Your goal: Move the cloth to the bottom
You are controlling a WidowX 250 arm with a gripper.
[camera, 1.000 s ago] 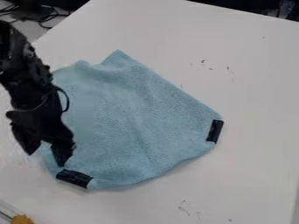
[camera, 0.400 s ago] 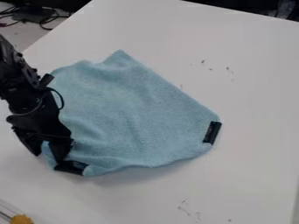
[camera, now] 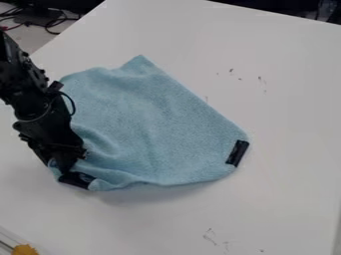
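Fingers (camera: 65, 160) drawn together, apparently grasping the cloth (camera: 153, 119); its lower edge has shifted up the view, leaving the move to the bottom unachieved

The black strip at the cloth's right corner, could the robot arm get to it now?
Probably yes: nothing covers the strip, though the claw is at the left of the cloth.

We see a light blue cloth (camera: 153, 119) spread loosely on the white bench (camera: 266, 114), softly wrinkled, its lower edge rumpled, with black patches at two corners.
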